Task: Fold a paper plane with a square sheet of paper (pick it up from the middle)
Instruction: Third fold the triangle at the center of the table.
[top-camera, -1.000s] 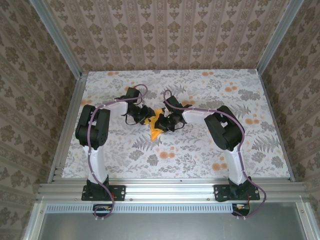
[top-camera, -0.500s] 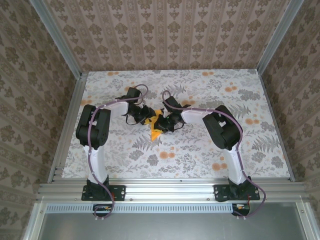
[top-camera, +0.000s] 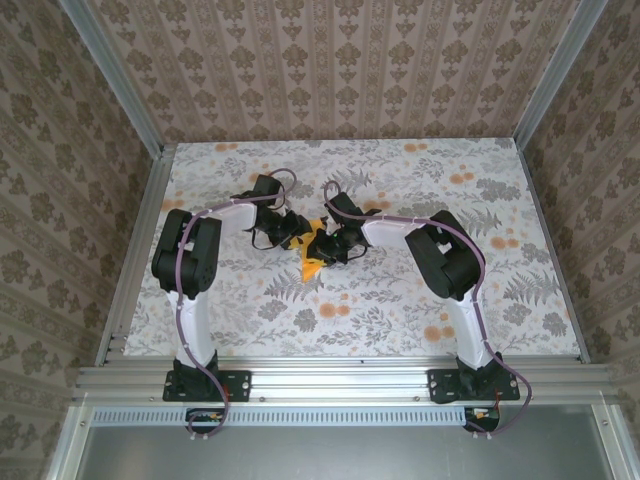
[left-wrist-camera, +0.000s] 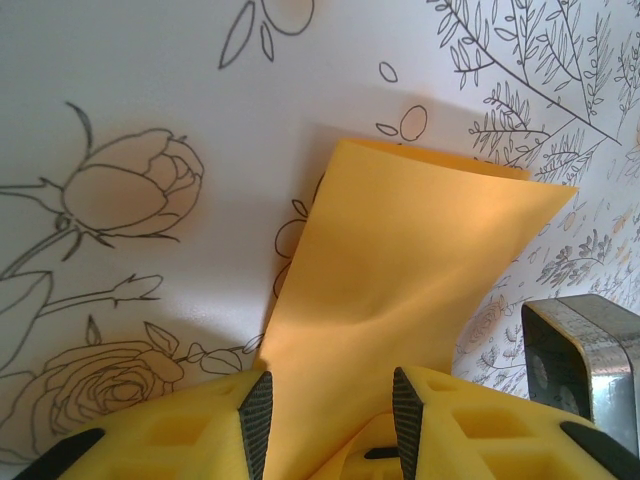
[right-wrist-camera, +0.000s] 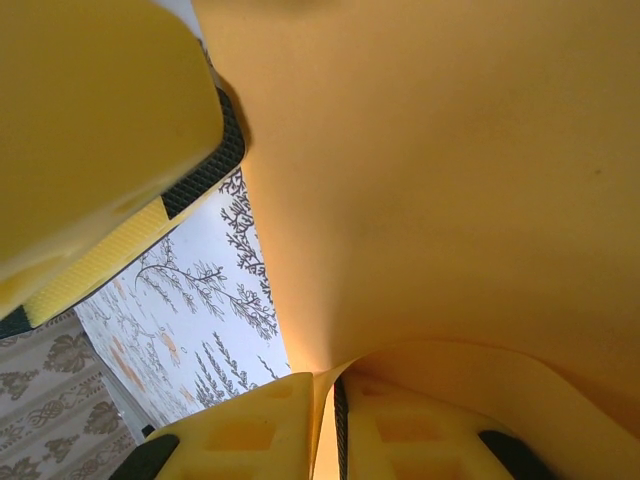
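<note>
Spanning between both wrists mid-table (top-camera: 420, 320), the square sheet of paper (top-camera: 312, 262) (creased, pointed) is pinched tight by the right gripper (right-wrist-camera: 335, 390). It is flanked by the left gripper (left-wrist-camera: 330, 405), jaws apart; whether it is grasped cannot be told.

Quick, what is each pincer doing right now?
Left pincer: partly open, orange paper between the jaws.
Right pincer: shut on the paper.
</note>
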